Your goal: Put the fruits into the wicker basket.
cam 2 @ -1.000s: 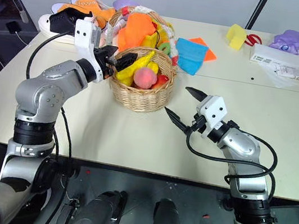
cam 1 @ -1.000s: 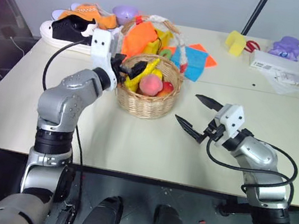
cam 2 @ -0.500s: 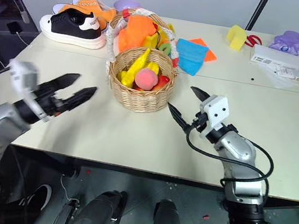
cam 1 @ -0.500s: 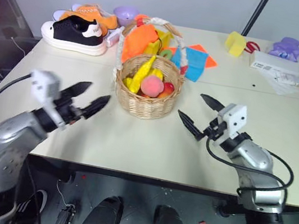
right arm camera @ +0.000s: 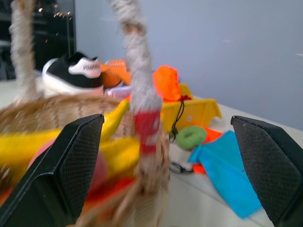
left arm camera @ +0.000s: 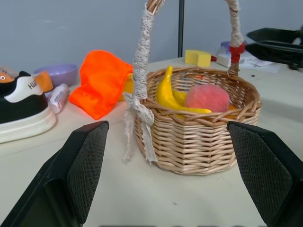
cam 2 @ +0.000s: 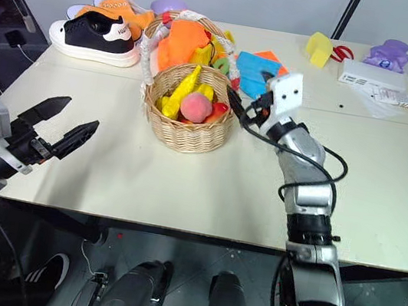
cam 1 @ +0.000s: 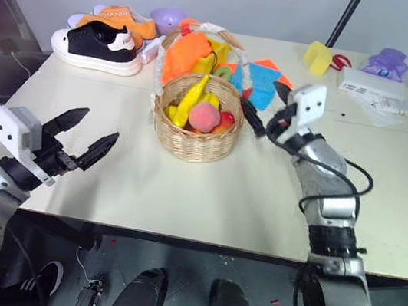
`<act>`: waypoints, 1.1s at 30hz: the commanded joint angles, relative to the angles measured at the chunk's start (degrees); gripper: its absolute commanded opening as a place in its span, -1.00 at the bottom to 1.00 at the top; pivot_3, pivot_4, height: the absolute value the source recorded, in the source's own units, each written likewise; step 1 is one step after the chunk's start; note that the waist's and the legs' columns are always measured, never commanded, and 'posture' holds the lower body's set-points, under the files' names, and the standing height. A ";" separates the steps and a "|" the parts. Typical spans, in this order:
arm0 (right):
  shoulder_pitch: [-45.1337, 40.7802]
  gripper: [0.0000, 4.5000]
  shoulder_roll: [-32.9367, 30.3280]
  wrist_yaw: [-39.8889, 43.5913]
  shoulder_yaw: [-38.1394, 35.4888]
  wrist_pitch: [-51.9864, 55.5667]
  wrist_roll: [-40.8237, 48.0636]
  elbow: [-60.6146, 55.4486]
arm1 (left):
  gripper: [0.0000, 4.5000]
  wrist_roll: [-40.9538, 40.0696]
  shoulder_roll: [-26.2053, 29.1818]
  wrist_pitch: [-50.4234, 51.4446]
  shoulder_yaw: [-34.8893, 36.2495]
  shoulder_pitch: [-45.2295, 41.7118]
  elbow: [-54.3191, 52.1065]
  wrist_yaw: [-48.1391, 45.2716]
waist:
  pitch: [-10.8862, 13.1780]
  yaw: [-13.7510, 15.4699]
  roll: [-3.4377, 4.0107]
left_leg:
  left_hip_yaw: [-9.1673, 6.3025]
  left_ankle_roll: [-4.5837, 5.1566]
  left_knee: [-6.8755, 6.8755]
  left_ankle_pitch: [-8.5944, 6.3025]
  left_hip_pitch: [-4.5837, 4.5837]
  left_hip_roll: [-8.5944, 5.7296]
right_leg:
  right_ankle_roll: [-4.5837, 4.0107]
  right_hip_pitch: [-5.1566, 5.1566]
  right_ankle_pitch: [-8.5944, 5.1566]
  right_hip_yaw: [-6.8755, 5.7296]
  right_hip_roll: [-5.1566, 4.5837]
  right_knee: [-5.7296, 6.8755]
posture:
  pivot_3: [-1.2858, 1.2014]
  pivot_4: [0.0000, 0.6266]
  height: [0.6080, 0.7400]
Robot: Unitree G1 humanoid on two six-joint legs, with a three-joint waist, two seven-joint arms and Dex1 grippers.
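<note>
The right hand (cam 1: 262,105) hangs just beside the wicker basket (cam 1: 196,128), on the basket's right side at rim height, its two black fingers spread wide and holding nothing; in the right wrist view one upright of the white-wrapped handle (right arm camera: 142,94) stands between those fingers, though no finger can be seen touching it. The left hand (cam 1: 82,136) hovers well apart from the basket, out over the near left part of the counter (cam 1: 243,198), its fingers also spread wide and empty, pointing toward the basket. The basket stands upright near the middle of the counter and holds the fruits: a banana (left arm camera: 166,92) leaning against the inner wall, a pink peach (left arm camera: 207,98) beside it, and a red piece (cam 1: 227,118) against the right side. Just behind the basket lies an orange cloth (cam 1: 185,53) among other bright things, with a blue cloth (cam 1: 263,81) to its right. Farther back on the left lie a black shoe (cam 1: 97,44), an orange shoe (cam 1: 121,17) and a purple bowl (cam 1: 167,17). A yellow block (cam 1: 319,56) sits at the far right.
</note>
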 commanded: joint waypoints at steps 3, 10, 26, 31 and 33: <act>-5.18 1.00 1.95 -0.06 0.30 -0.43 -0.58 3.94 | 0.91 -2.40 1.38 -1.74 2.45 1.32 0.16 -2.27 | 0.01 0.05 0.01 | 0.01 0.00 0.00 0.00 -0.01 0.00 | 0.01 -0.01 0.01 0.00 0.00 -0.01 | 0.03 -0.52 1.00; -6.72 0.18 2.82 0.48 1.13 0.05 -1.44 7.30 | 0.92 -2.07 1.43 -2.93 2.22 3.00 -0.51 -2.12 | 0.01 0.03 0.02 | 0.00 0.00 -0.01 0.00 -0.01 -0.01 | -0.01 -0.02 0.03 0.00 0.00 -0.01 | 0.03 -0.52 1.00; -1.17 -0.99 -5.57 2.26 -5.68 2.78 1.86 -4.75 | 0.92 -1.80 1.50 -3.56 -3.18 -3.22 4.41 -3.77 | 0.05 0.61 0.07 | -0.01 0.00 -0.02 0.00 -0.06 -0.06 | -0.02 -0.05 0.03 -0.01 -0.03 -0.04 | 0.03 -0.52 1.00; 3.30 -0.99 -11.33 2.04 -11.86 4.46 4.47 -9.53 | 0.92 -1.52 1.25 -3.17 -7.33 -8.64 8.19 -5.69 | 0.06 0.41 0.06 | -0.01 0.00 0.00 -0.01 -0.08 -0.07 | -0.01 -0.02 0.04 -0.03 -0.07 -0.07 | 0.03 -0.52 1.00; 6.54 -0.99 -13.62 -0.12 -16.01 4.41 4.31 -10.37 | 0.92 -0.36 0.59 -3.78 -10.45 -12.29 11.63 -7.21 | 0.05 0.13 0.06 | 0.01 0.01 -0.04 -0.01 -0.07 -0.05 | 0.00 -0.04 0.04 -0.02 -0.05 -0.05 | 0.03 -0.52 1.00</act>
